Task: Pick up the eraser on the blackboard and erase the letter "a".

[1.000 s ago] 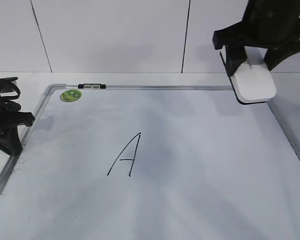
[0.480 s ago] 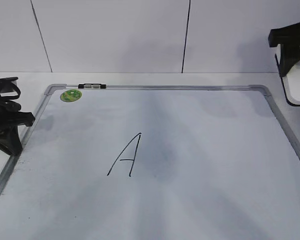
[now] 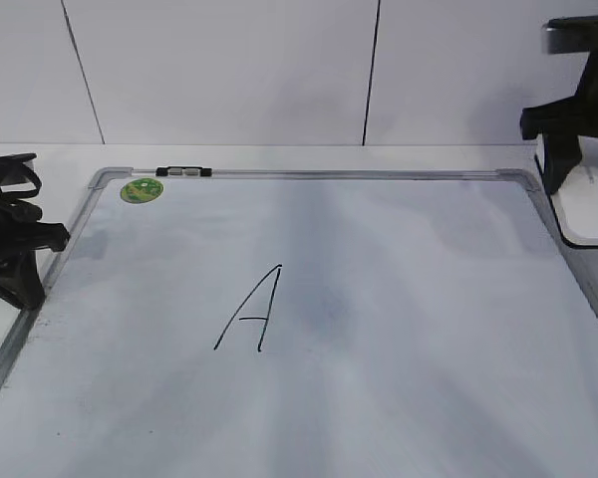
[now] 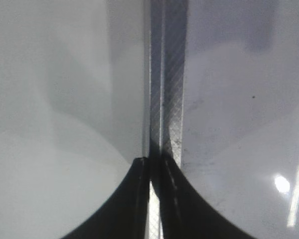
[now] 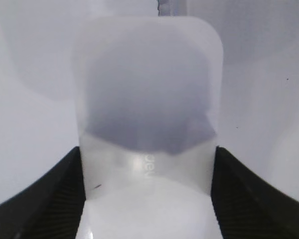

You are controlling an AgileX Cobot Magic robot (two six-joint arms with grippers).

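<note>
The blackboard, a white dry-erase board with a silver frame (image 3: pixel 329 174), fills the exterior view. A large capital "A" (image 3: pixel 251 311) is written on it. No small letter "a" shows; a faint grey smudge (image 3: pixel 329 299) lies right of the "A". My right gripper (image 3: pixel 568 149) is at the far right, just outside the board's right frame, shut on the white eraser (image 3: pixel 590 214), which is held in the air above the table. In the right wrist view the eraser (image 5: pixel 147 99) fills the space between the black fingers (image 5: pixel 50 199). My left gripper (image 3: pixel 25 284) is shut on the board's left frame (image 4: pixel 167 99).
A green round sticker (image 3: pixel 141 190) and a small black-and-white clip (image 3: pixel 183 171) sit at the board's far left corner. A white wall stands right behind the board. The right arm is partly cut off by the edge of the exterior view.
My right gripper has carried the eraser from above the board's far right corner to the right, off the board, and lowered it, still in the air, beside the right frame. The left arm has not moved.
</note>
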